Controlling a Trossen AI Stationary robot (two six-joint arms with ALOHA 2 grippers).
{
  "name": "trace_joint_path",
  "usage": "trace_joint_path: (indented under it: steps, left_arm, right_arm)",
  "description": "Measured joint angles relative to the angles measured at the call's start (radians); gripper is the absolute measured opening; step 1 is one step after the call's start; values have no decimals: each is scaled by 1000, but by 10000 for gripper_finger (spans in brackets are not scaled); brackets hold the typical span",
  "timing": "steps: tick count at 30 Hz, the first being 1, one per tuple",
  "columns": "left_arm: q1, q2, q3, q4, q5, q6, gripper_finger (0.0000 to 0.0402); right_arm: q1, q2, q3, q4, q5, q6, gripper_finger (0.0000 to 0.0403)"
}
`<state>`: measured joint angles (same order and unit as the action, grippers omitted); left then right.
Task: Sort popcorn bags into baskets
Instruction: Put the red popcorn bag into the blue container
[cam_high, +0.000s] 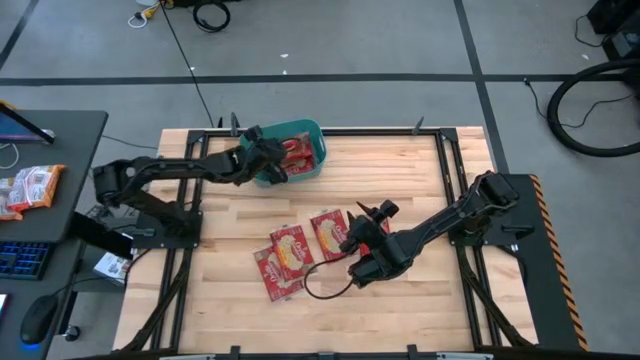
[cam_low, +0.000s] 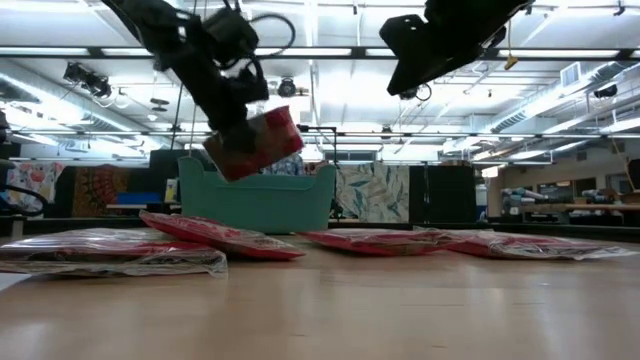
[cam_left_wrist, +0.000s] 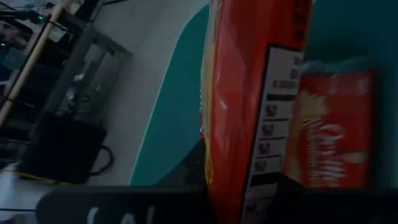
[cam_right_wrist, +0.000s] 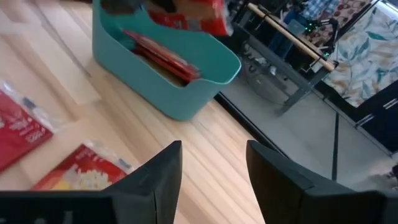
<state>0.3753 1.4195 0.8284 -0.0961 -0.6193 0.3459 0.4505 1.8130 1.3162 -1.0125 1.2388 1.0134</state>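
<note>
My left gripper (cam_high: 268, 160) is shut on one red popcorn bag (cam_low: 255, 140), which hangs over the teal-blue tub (cam_high: 300, 168) at the table's far edge. The tub (cam_low: 260, 195) has other red bags (cam_right_wrist: 165, 55) inside it. Several more bags lie flat on the wood near the table's middle (cam_high: 290, 250), (cam_high: 328, 232), (cam_high: 278, 277). My right gripper (cam_right_wrist: 211, 180) is open and hovers above the rightmost of these bags (cam_high: 372, 228), clear of them, with its fingers facing the tub (cam_right_wrist: 168, 81). My left gripper pinches the red popcorn bag between its two fingers, near one end of the packet (cam_left_wrist: 230, 186). The fingers slant down at it from above and from the table's left. The bag is lifted clear and tilted, just above the tub's rim (cam_low: 225, 165).
A black cable (cam_high: 322, 292) loops on the wood beside my right arm. Metal frame rails (cam_high: 440, 170) run along the table's sides. A side desk on the left holds orange-and-white snack packets (cam_high: 30, 188), a keyboard and a mouse. Bare wood lies along the table's near edge (cam_high: 400, 320).
</note>
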Motion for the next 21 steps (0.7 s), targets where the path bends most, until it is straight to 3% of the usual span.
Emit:
trace_joint_path:
  steps: [10,14,21]
  left_arm:
    - [66,132,30,31,-6,47,50]
    - [72,152,42,28,1,3,96]
    - [67,110,60,-35,218,-100,189]
  right_arm:
    - [12,0,-49,97,62,-18,172]
    - [13,-1,-50,101,69,-44,170]
    - [14,-1,-50,106,43,-40,169]
